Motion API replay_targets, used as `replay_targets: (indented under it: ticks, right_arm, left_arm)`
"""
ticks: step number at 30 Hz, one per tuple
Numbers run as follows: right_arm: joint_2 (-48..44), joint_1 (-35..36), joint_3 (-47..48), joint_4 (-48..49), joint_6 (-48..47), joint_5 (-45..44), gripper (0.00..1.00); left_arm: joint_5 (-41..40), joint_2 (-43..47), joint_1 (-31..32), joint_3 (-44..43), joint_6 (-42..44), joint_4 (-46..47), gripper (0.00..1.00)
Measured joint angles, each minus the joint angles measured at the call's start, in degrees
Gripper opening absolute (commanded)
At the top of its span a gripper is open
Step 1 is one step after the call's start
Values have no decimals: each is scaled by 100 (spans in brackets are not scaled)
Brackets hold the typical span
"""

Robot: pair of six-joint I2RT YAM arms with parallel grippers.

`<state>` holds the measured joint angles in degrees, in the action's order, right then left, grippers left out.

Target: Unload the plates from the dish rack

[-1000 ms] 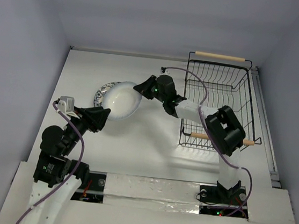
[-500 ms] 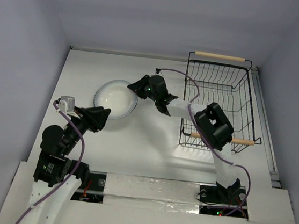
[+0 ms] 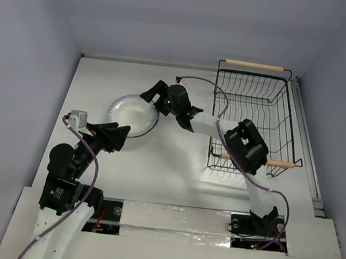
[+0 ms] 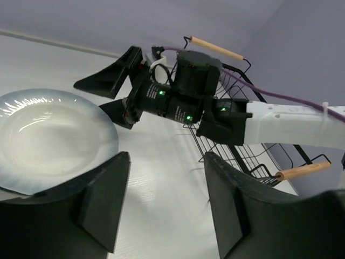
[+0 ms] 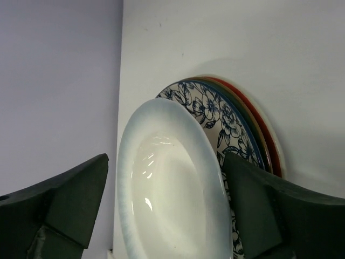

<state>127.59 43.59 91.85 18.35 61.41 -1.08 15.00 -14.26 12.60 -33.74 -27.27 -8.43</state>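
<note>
On the desk (image 3: pixel 175 167), left of centre, the plates sit as one flat stack, well apart from the dish rack (image 3: pixel 271 94) at far right. Top of the stack is the plain white blue-rimmed plate (image 5: pixel 172 183). Under it, offset, show the blue ornament plate (image 5: pixel 215 116), a thin grey-brown rim (image 5: pixel 257 141) and the red plate (image 5: pixel 268 141) at the bottom. All four are counted there, and no plate shows in the rack from the top view.

The right tool (image 3: pixel 152 91) is spread wide and holds nothing. It hangs just over the stack's far-right rim; contact with the rim cannot be told. The left tool (image 3: pixel 119 138) is also wide and empty, just beside the near-left rim, fingers pointing at the stack.

Key relation: the stack lies between the two tools, down-left of the right one. The plates are round and flat, so there is no long axis to line up with. The right arm reaches across from the rack side.

Judgement: unloading looks finished. The likely next move is the right tool backing up and right, away from the rim. The risk is clipping the top plate and sliding it off.
</note>
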Motion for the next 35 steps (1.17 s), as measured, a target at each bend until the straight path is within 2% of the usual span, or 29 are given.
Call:
replay_targets:
  ticks: [1, 6, 7, 8, 10, 12, 17, 18, 20, 21, 24, 25, 27, 31, 35]
  right_arm:
    - [-83, 0, 0, -85, -98, -90, 100]
    - [-728, 0, -4, -638, -728, -634, 100]
    - [-892, 0, -11, -730, -872, -743, 99]
    - [-1075, 0, -24, -802, -1008, -848, 94]
    - [-1537, 0, -195, -892, -1325, -1056, 51]
    - [-2186, 0, -625, -892, -1624, -1270, 0]
    - [-4218, 0, -2315, -920, -2221, -1646, 0]
    - [-4719, 0, -2699, -922, -2347, -1744, 1]
    - [-5764, 0, -3320, -1021, -2573, -1950, 12]
    - [-6282, 0, -3585, -1069, -2671, -2094, 30]
    - [-7831, 0, -4105, -1333, -2918, -2500, 66]
    - [-8299, 0, -4205, -1373, -2988, -2645, 86]
    - [-9152, 0, -4330, -1532, -3106, -2944, 100]
    - [-10135, 0, -4472, -1722, -3230, -3499, 100]
    - [-10327, 0, -4704, -2020, -3263, -3711, 100]
  left_arm:
    - [2, -11, -13, 0, 2, 0, 60]
    - [2, -52, -46, 0, 0, -2, 69]
    - [2, -55, -57, 0, 2, 0, 70]
    - [4, -55, -74, 0, 2, 0, 71]
    - [-4, -57, -92, 0, 11, -2, 74]
    - [-15, -57, -109, 0, 17, -4, 76]
    - [-107, -57, -109, 0, 28, -11, 77]
    - [-127, -57, -109, 0, 39, -13, 78]
    - [-155, -55, -109, 0, 61, -11, 77]
    - [-170, -57, -109, -2, 72, -9, 78]
    - [-208, -61, -109, -26, 120, -11, 78]
    - [-227, -68, -109, -55, 131, -24, 78]
    - [-271, -98, -109, -166, 151, -48, 78]
    - [-334, -144, -109, -503, 175, -28, 78]
    - [-369, -144, -109, -660, 192, 114, 78]
